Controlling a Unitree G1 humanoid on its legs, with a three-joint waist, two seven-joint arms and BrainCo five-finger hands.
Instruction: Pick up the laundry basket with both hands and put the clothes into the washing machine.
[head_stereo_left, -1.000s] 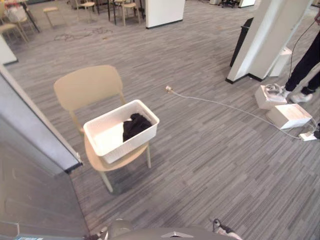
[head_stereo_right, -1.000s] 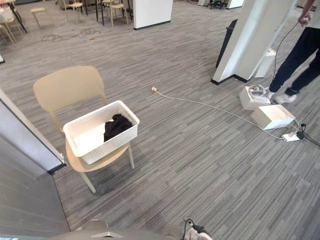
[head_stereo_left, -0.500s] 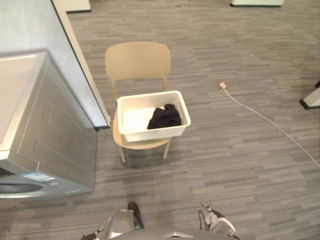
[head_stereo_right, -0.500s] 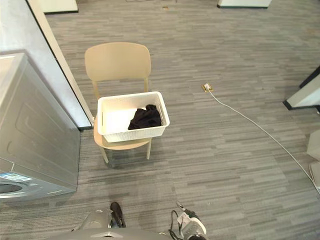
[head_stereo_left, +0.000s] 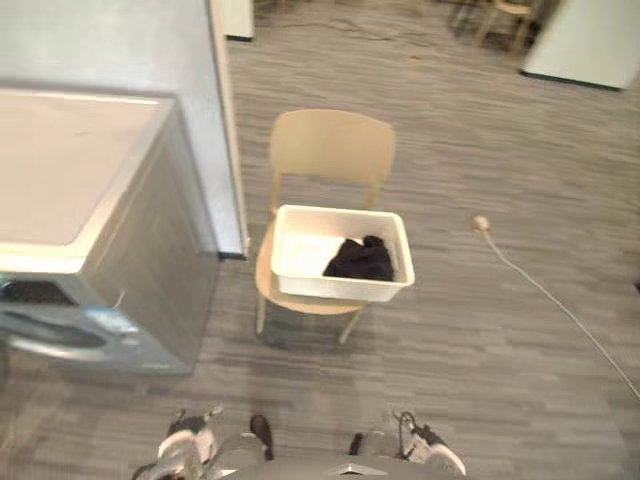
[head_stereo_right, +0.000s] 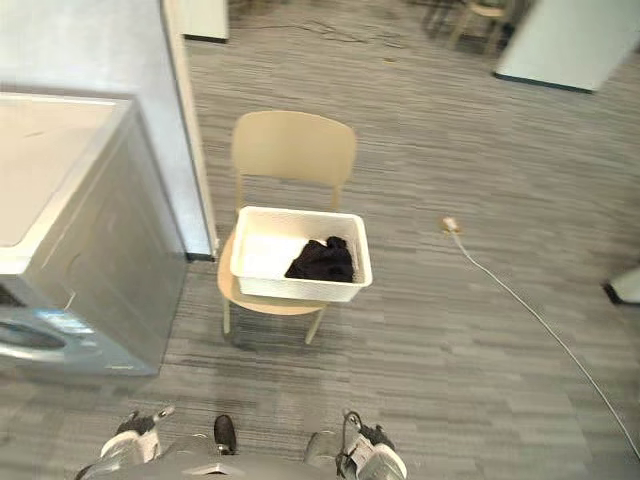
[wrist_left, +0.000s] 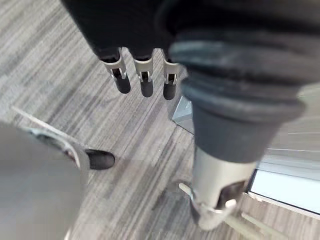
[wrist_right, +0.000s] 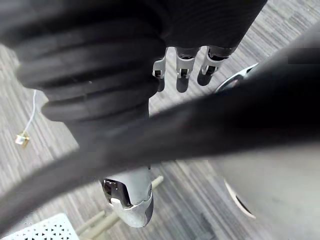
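Grey floor (head_stereo_left: 480, 380) held the chair (head_stereo_left: 332, 145) mid-frame, basket (head_stereo_left: 340, 291) of clothes (head_stereo_left: 360, 260) on it, unlifted; washer (head_stereo_left: 80, 170) at left. Left hand (wrist_left: 146, 82) and right hand (wrist_right: 182, 77) hung slack, empty.

Grey floor (head_stereo_left: 470, 380) with thin stripes. On it, a pale chair (head_stereo_left: 332, 150), close by the right side of a grey washing machine (head_stereo_left: 75, 165). On the chair seat, a white laundry basket (head_stereo_left: 345, 290) (dark clothes (head_stereo_left: 360, 260) in its right half, the left half bare). Basket wider than the seat, sticking out past it on the right. To the right of the chair, well apart, a thin white cable (head_stereo_left: 560, 305) on the floor, with its small plug end (head_stereo_left: 481, 224) nearest the chair
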